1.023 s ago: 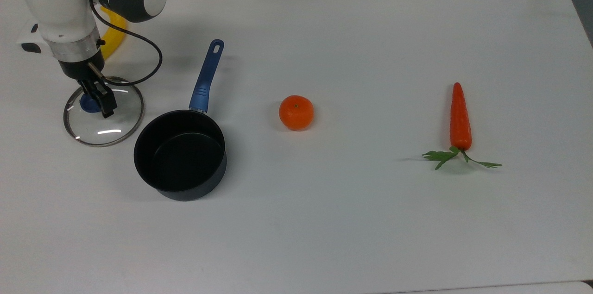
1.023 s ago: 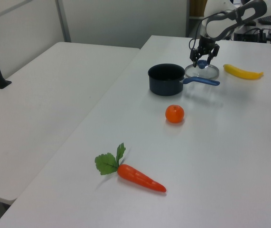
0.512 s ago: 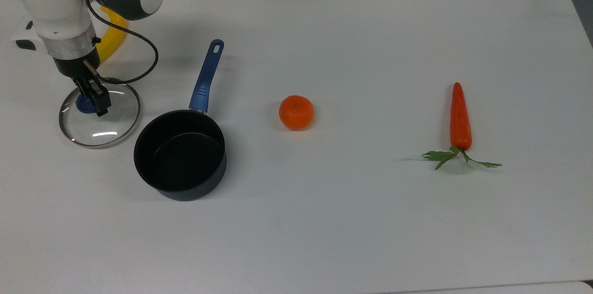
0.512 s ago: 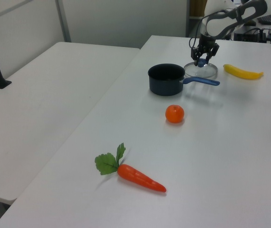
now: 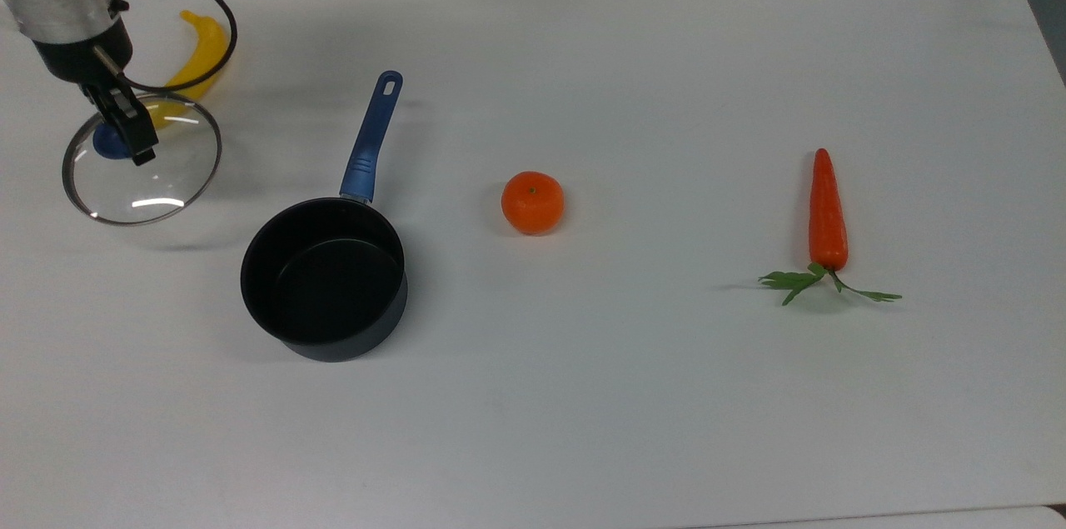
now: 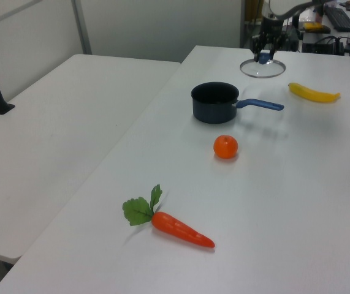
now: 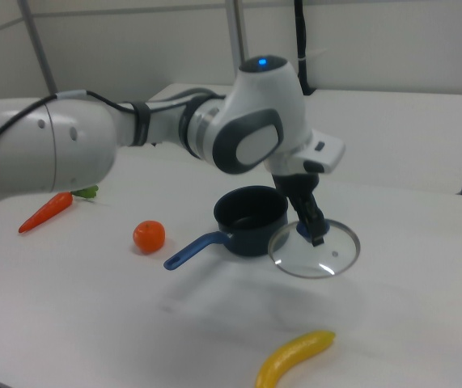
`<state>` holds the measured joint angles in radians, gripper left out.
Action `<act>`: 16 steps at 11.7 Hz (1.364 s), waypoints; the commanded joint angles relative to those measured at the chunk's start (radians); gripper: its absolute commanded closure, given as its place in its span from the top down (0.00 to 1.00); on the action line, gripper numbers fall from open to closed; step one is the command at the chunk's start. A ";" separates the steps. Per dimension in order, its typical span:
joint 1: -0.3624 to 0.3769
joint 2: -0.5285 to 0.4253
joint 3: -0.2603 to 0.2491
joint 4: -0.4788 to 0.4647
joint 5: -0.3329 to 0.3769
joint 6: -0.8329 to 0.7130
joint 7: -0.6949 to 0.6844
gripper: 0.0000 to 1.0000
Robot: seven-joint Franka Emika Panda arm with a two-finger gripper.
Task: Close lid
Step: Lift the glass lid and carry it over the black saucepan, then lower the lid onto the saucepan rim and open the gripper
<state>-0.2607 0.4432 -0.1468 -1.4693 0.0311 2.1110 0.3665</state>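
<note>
Gripping the blue knob, the tool (image 5: 123, 137) holds the lid (image 5: 141, 158) in the air, clear of the desk (image 5: 666, 54), its fingers clamped on the knob. The pick-up looks done, but the lid hangs well apart from the open black saucepan (image 5: 325, 279), towards the top view's left, with the carry across and the lowering onto the rim yet to come. Reaching down from above, the arm's wrist points almost straight at the desk, near the yellow banana (image 5: 198, 54).
</note>
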 commanded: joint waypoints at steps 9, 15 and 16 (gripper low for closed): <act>0.302 0.071 -0.020 0.136 -0.003 -0.066 0.196 0.48; 0.293 0.150 -0.017 0.214 -0.010 -0.046 0.215 0.48; 0.294 0.163 -0.017 0.221 -0.011 -0.046 0.215 0.48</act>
<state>0.0266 0.5601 -0.1534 -1.3115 0.0311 2.0758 0.5558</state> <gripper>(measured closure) 0.392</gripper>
